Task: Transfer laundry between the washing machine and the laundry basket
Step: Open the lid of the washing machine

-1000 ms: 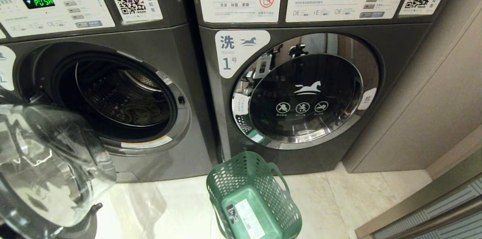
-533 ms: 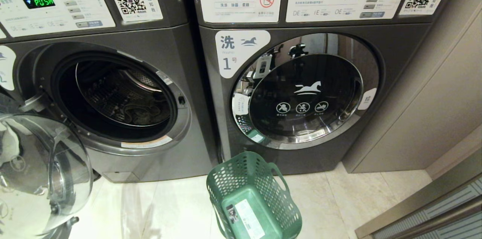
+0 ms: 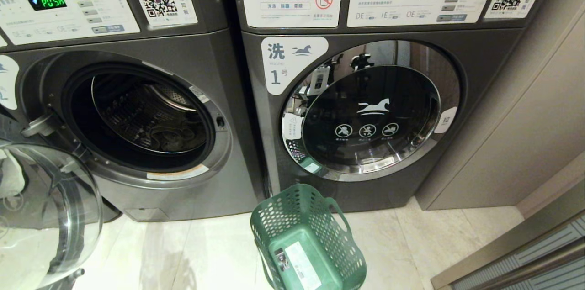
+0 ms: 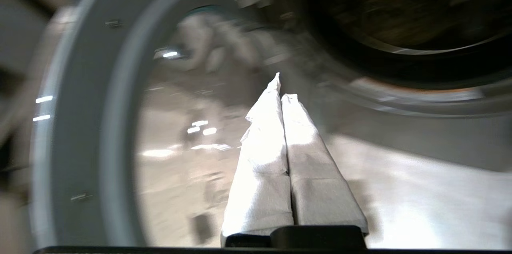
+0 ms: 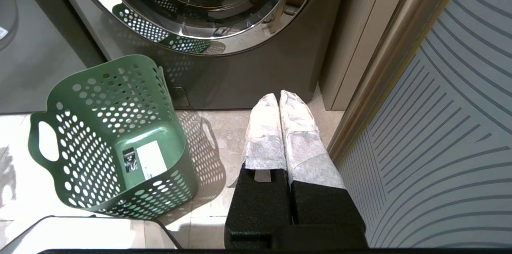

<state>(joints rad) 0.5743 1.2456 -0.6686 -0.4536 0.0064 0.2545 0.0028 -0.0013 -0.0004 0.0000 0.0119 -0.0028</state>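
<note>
The laundry [image 3: 171,137] lies in the open left washing machine [image 3: 137,116], while the green basket [image 3: 306,239] on the floor holds nothing, so no item is transferred yet. The left gripper [image 4: 282,94] is closed on nothing beside the open door [image 3: 50,217]; the right gripper [image 5: 280,98], closed, hangs near the basket.

We see even, warm indoor light. Glare sits on the pale floor [image 3: 402,244] and the chrome door ring [image 3: 450,98]. Our left wrist view is motion-blurred throughout; head and right wrist views are sharp. The green basket [image 5: 108,138] casts a perforated shadow.
</note>
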